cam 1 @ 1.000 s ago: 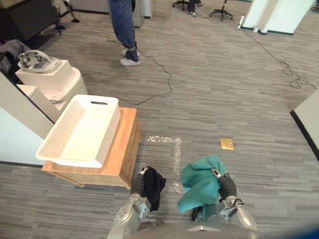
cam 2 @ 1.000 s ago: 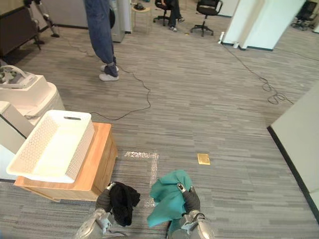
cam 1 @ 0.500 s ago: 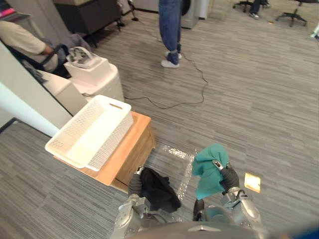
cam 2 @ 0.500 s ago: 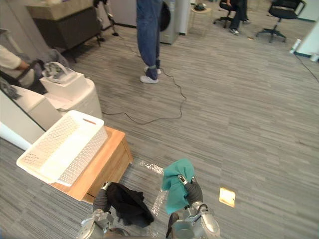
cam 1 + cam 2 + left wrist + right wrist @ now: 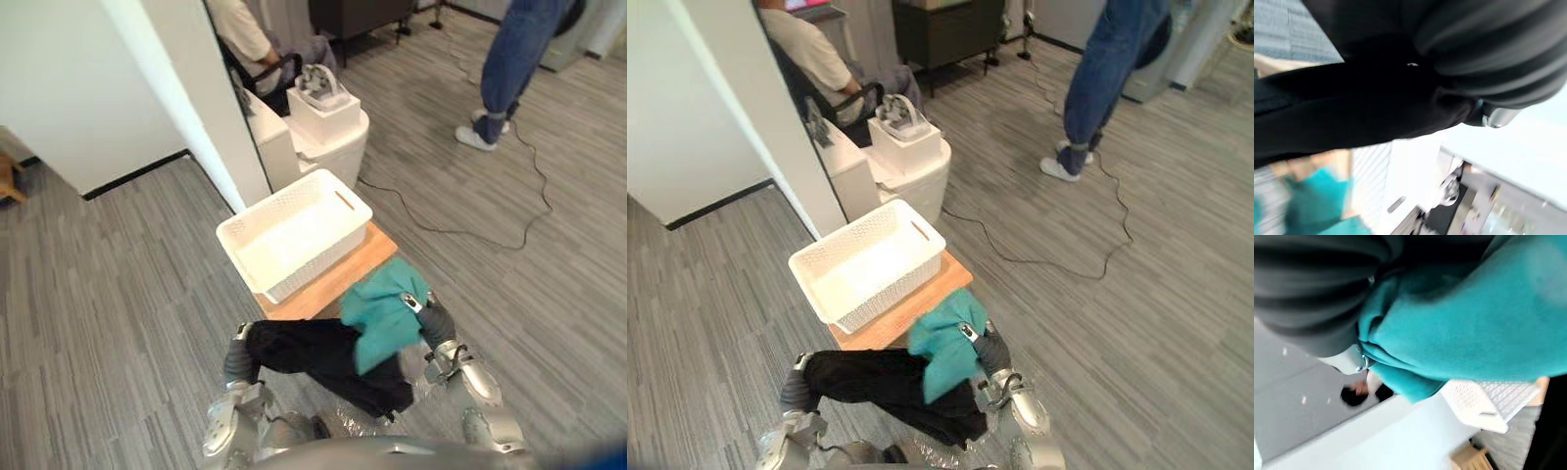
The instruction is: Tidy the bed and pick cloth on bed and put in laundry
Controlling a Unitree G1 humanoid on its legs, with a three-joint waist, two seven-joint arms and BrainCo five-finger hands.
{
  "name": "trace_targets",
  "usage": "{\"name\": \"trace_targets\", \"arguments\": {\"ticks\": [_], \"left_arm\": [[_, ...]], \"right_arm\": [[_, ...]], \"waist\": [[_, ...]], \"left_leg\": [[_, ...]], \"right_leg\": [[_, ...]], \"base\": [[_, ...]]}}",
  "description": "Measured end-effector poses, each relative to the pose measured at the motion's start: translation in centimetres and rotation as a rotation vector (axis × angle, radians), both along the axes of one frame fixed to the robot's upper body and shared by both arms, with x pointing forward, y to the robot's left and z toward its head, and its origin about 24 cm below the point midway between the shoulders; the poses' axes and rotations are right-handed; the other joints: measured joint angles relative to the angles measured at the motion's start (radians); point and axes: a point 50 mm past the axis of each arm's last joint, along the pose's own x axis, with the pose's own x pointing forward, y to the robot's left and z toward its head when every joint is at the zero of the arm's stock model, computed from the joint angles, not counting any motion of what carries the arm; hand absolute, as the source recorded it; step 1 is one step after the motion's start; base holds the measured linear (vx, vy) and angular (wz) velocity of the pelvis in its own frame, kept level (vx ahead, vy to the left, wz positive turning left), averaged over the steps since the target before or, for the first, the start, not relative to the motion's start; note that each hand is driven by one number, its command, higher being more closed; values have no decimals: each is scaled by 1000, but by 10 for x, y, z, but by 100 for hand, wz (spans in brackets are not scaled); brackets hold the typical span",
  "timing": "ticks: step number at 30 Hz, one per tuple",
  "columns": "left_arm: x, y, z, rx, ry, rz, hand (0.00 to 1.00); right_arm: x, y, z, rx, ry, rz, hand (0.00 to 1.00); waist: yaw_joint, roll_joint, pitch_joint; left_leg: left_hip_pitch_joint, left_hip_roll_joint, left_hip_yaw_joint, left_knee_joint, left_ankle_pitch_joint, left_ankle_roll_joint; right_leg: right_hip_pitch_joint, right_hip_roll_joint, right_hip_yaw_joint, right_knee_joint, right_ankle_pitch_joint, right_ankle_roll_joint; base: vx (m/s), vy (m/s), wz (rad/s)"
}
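Note:
Low in front of me, my left hand point(image 5: 238, 360) is shut on a black cloth point(image 5: 318, 354). That cloth stretches across to the right, under the teal one. My right hand point(image 5: 438, 325) is shut on a teal cloth point(image 5: 385, 311), which bunches over its fingers and hangs at the near edge of the small wooden table point(image 5: 338, 282). A white perforated laundry basket point(image 5: 299, 230) stands empty on that table, just beyond both hands. The left wrist view has the black cloth point(image 5: 1342, 115) against the hand's cover. The right wrist view has the teal cloth point(image 5: 1474, 328) with the basket point(image 5: 1491, 396) past it.
A white partition wall point(image 5: 196, 108) rises left of the basket. A white rounded unit point(image 5: 318, 127) stands behind the basket, and a seated person point(image 5: 245, 29) is beyond it. Another person's legs point(image 5: 509, 69) stand at the far right, with a cable point(image 5: 460, 230) across the grey floor.
The camera has swung left, so the basket and table now lie straight ahead of the hands. The black cloth has swung out towards the right. Both cloths remain held.

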Motion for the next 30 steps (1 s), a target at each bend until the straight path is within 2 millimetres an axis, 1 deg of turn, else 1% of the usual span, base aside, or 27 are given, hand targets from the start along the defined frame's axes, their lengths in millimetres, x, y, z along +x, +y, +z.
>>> {"name": "trace_targets", "arguments": {"ticks": [2, 3, 4, 5, 6, 7, 8, 9, 10, 12, 13, 14, 15, 16, 17, 18, 19, 20, 21, 22, 23, 24, 26, 27, 28, 29, 30], "left_arm": [[0, 2, 0, -2, -4, 10, 100], [-1, 1, -1, -8, -2, 14, 100], [-1, -1, -1, -23, -4, 14, 100], [1, -3, 0, -29, -18, 0, 100], [2, -3, 1, -21, -26, -12, 100], [5, -1, 5, 7, -44, -34, 100], [7, 2, 7, 30, -54, -47, 100], [11, 6, 9, 56, -63, -60, 100], [15, 8, 11, 66, -72, -64, 100], [22, 11, 15, 80, -95, -72, 100], [28, 12, 20, 85, -119, -78, 100], [34, 14, 27, 90, -147, -79, 100], [37, 15, 29, 94, -159, -80, 100], [40, 17, 33, 98, -174, -80, 100], [44, 20, 35, 103, -188, -77, 100], [44, 20, 36, 108, -189, -83, 100], [44, 20, 35, 109, -187, -84, 100], [42, 22, 35, 113, -179, -84, 100], [41, 25, 35, 125, -175, -86, 100], [41, 26, 34, 128, -168, -84, 100], [40, 18, 32, 91, -165, -61, 100], [39, 6, 31, 47, -168, -43, 100], [40, -9, 35, -16, -183, -7, 100], [41, -15, 38, -43, -187, 29, 100], [42, -15, 41, -46, -191, 49, 100], [43, -12, 45, -46, -195, 94, 100], [44, -10, 46, -50, -196, 117, 100]], "right_arm": [[3, 10, 2, 14, -5, 5, 100], [4, 10, 1, 8, 3, 1, 100], [2, 10, -3, 6, 29, -17, 100], [1, 10, -5, 5, 45, -31, 100], [1, 10, -6, 3, 47, -38, 100], [3, 9, -5, 4, 47, -51, 100], [3, 13, -5, 18, 50, -58, 100], [2, 16, -7, 31, 54, -69, 100], [2, 17, -7, 36, 55, -71, 100], [3, 17, -6, 39, 38, -78, 100], [3, 16, -4, 40, 27, -82, 100], [4, 16, -2, 44, 15, -85, 100], [4, 16, -1, 47, 8, -88, 100], [4, 15, 2, 51, -6, -93, 100], [2, 13, 6, 59, -24, -104, 100], [1, 12, 8, 62, -35, -115, 100], [1, 11, 8, 62, -37, -119, 100], [1, 10, 8, 68, -37, -122, 100], [-2, 12, 7, 88, -35, -127, 100], [-4, 12, 6, 94, -30, -131, 100], [-5, 9, 6, 91, -32, -123, 100], [-3, 6, 10, 98, -51, -114, 100], [-3, 7, 18, 109, -84, -96, 100], [-1, 12, 25, 119, -107, -61, 100], [0, 16, 29, 126, -121, -40, 100], [0, 22, 35, 134, -138, -7, 100], [0, 23, 37, 139, -141, 1, 100]], "waist": [[11, -21, 1], [11, -19, 1], [13, -18, 2], [9, -3, -2], [7, -4, -2], [-1, -15, -2], [-16, -27, 0], [-31, -43, -3], [-32, -47, -2], [-39, -43, 0], [-41, -38, -1], [-42, -31, -2], [-43, -27, -2], [-48, -21, -1], [-58, -16, 1], [-65, -15, 0], [-63, -15, 0], [-61, -20, -2], [-67, -47, -10], [-66, -57, -22], [-57, -22, -31], [-55, 10, -30], [-60, 16, -30], [-57, 18, -30], [-56, 15, -32], [-57, 4, -40], [-57, 1, -41]], "left_leg": [[0, -26, 0, -12, -12, 7], [4, -27, -3, -14, -14, 9], [22, -31, -24, -31, -15, 9], [50, -34, -42, -56, -17, 6], [60, -39, -54, -68, -23, -4], [77, -53, -85, -85, -24, -6], [83, -62, -111, -93, -24, -6], [92, -64, -142, -96, -26, -4], [100, -61, -161, -99, -27, -8], [116, -46, -200, -97, -30, -15], [116, -33, -231, -89, -30, -16], [111, -14, -266, -76, -38, -29], [110, -5, -281, -74, -40, -34], [110, 6, -312, -72, -43, -45], [109, 16, -358, -72, -50, -65], [113, 29, -384, -76, -59, -94], [114, 37, -396, -76, -61, -103], [108, 53, -418, -69, -66, -127], [98, 56, -450, -41, -87, -162], [97, 65, -464, -31, -98, -178], [97, 110, -459, -27, -97, -198], [99, 140, -420, -41, -65, -224], [137, 147, -347, -92, 3, -238], [153, 156, -316, -102, 22, -231], [154, 158, -307, -98, 26, -229], [150, 158, -291, -96, 31, -221], [150, 158, -283, -96, 32, -220]], "right_leg": [[1, -24, 0, 18, -16, 19], [-4, -29, 0, 40, -16, 19], [-20, -46, 4, 123, -19, 20], [-59, -80, 26, 271, -32, 18], [-96, -106, 48, 369, -34, 18], [-183, -154, 116, 570, -39, 21], [-236, -170, 156, 684, -66, 22], [-280, -173, 171, 750, -103, 12], [-304, -164, 170, 756, -128, 4], [-323, -135, 165, 681, -154, -10], [-331, -111, 167, 594, -154, -11], [-335, -81, 169, 484, -149, -13], [-335, -66, 175, 431, -143, -6], [-336, -46, 195, 354, -122, -7], [-339, -27, 229, 269, -80, -2], [-348, -10, 282, 205, -31, 7], [-358, -1, 313, 182, -6, 6], [-366, 23, 389, 138, 57, 3], [-357, 31, 443, 110, 200, -17], [-342, 27, 441, 114, 154, 23], [-317, 67, 453, 93, 120, 22], [-301, 88, 441, 75, 114, 13], [-239, 91, 390, 37, 97, -8], [-202, 100, 372, 26, 83, -15], [-188, 100, 358, 25, 69, -15], [-172, 96, 330, 25, 38, -21], [-166, 96, 322, 24, 27, -26]], "base": [[55, 32, 14], [53, 65, 17], [53, 106, 30], [53, 125, 35], [72, 118, 49], [69, 71, 65], [137, 49, 91], [129, 21, 84], [158, 21, 82], [148, -3, 72], [213, -51, 79], [265, -93, 77], [216, -103, 70], [218, -145, 79], [219, -179, 99], [226, -197, 83], [236, -235, 68], [245, -301, 72], [320, -431, 79], [349, -437, 69], [341, -364, 46], [216, -189, 44], [165, -156, 61], [164, -190, 60], [93, -164, 58], [38, -91, 48], [15, -91, 52]]}}
